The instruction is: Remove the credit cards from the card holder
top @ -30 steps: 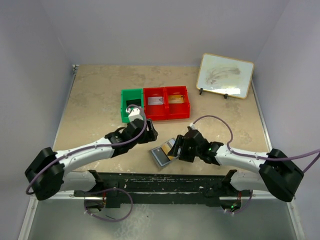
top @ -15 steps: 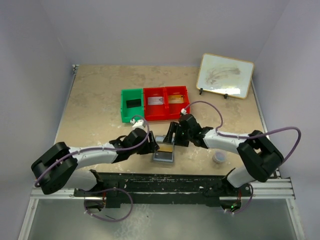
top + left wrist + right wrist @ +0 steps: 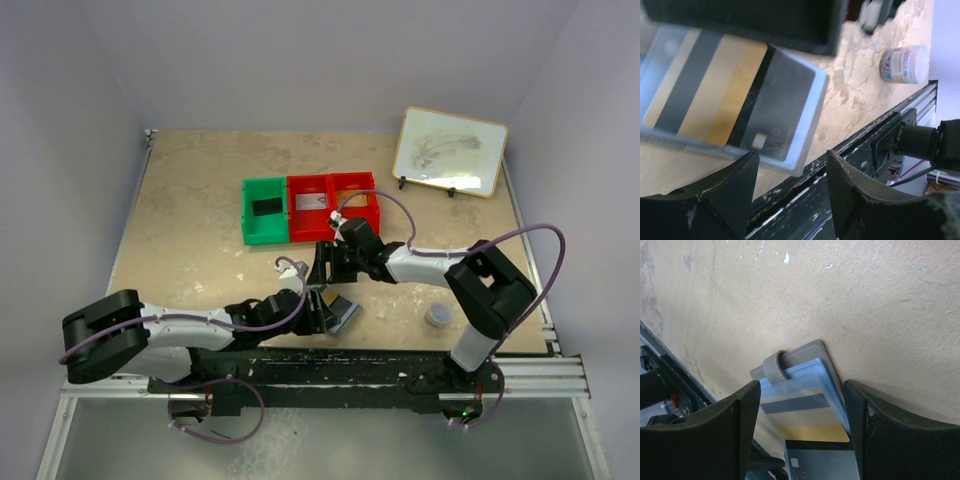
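Note:
The card holder [image 3: 341, 312] lies open near the table's front edge, grey outside with a strap loop [image 3: 800, 357]. A gold credit card with a dark stripe [image 3: 810, 412] sits in its clear sleeve, and a grey card [image 3: 820, 462] lies beside it. Both also show in the left wrist view, the gold card [image 3: 715, 95] and the grey card [image 3: 782, 110]. My right gripper [image 3: 322, 275] is open, its jaws standing on either side of the holder [image 3: 801, 385]. My left gripper [image 3: 317, 318] is open and empty at the holder's near edge [image 3: 792, 155].
A green bin [image 3: 263, 210] and two red bins [image 3: 333, 205] stand behind, each with a card in it. A framed whiteboard [image 3: 450, 150] stands at the back right. A small round plastic jar sits right of the holder. The black front rail [image 3: 330, 365] runs close below.
My left gripper has swung right and nearer the front edge, beside the holder. My right gripper has moved left and farther back over the holder, its arm folding. The holder has turned slightly.

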